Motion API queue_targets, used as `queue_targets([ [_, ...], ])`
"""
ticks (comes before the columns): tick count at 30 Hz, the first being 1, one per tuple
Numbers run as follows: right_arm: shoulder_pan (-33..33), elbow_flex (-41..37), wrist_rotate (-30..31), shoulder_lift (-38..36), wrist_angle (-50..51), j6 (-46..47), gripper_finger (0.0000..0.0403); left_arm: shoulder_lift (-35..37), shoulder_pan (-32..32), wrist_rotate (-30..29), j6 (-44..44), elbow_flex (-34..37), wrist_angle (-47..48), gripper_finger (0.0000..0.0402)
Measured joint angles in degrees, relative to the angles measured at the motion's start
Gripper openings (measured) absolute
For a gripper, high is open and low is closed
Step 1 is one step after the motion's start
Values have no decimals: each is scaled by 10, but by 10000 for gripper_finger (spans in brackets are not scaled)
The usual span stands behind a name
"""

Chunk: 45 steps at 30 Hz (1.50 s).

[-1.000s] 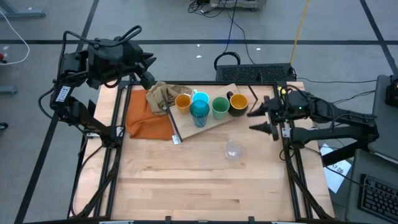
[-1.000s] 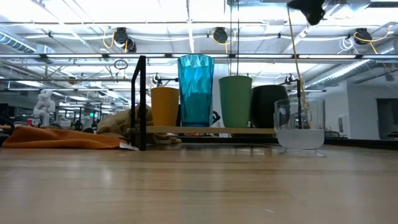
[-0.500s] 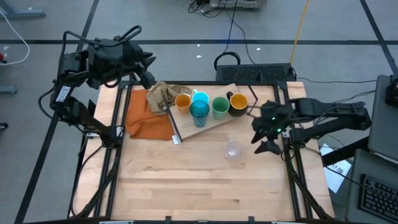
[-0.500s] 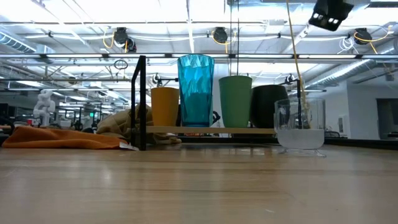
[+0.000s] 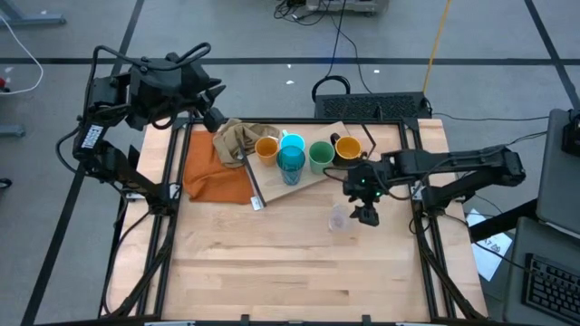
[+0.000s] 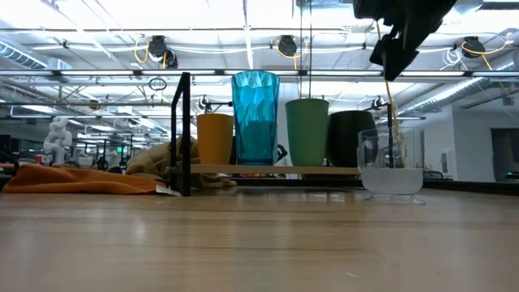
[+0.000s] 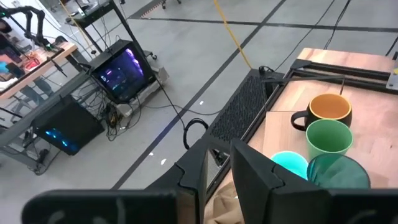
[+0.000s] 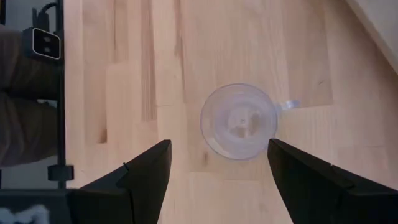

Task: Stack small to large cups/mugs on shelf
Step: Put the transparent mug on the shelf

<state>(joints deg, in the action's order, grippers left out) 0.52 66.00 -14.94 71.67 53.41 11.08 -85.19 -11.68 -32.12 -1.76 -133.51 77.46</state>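
The shelf (image 5: 313, 179) stands at the table's far middle. It bears the orange cup (image 5: 266, 148), light-blue mug (image 5: 292, 140), teal tumbler (image 5: 290, 164), green cup (image 5: 320, 156) and black mug (image 5: 347, 149). The clear glass (image 5: 339, 219) stands upright on the table, nearer than the shelf, and shows in the low view (image 6: 391, 162) and the right wrist view (image 8: 239, 121). My right gripper (image 8: 224, 180) is open and points down above the glass, a little to its right (image 5: 365, 214), well clear of its rim (image 6: 397, 45). My left gripper (image 5: 216, 101) waits above the far left corner, empty, fingers close together (image 7: 217, 168).
An orange cloth (image 5: 217, 174) and a tan cloth (image 5: 237, 139) lie left of the shelf, the tan one against its left end. Black frame rails (image 5: 169, 181) run along the table's sides. Bare wood (image 5: 290, 272) fills the near half.
My right gripper has come down and toward the near side, from beside the shelf's right end to a spot above the clear glass. It has tipped from level to pointing down. The glass and the cups on the shelf have stayed put.
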Motion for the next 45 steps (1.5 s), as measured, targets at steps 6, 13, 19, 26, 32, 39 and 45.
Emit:
queue_targets([
  [6,-19,0,37,4,-1,-9,258,0,0,-5,-10,0,-1,72],
  [13,-21,-71,59,5,-89,18,258,0,0,2,-10,0,-1,72],
  [19,-21,-123,59,5,-119,43,258,0,0,2,-23,0,-1,72],
  [26,-11,-158,42,5,-197,78,258,0,0,2,-29,0,-1,72],
  [32,-11,-194,42,5,-245,83,258,0,0,1,-31,0,0,72],
  [39,-12,-217,42,5,-277,99,258,0,0,1,-30,0,4,72],
  [45,-12,-247,43,5,-333,112,258,0,0,1,-30,0,4,72],
])
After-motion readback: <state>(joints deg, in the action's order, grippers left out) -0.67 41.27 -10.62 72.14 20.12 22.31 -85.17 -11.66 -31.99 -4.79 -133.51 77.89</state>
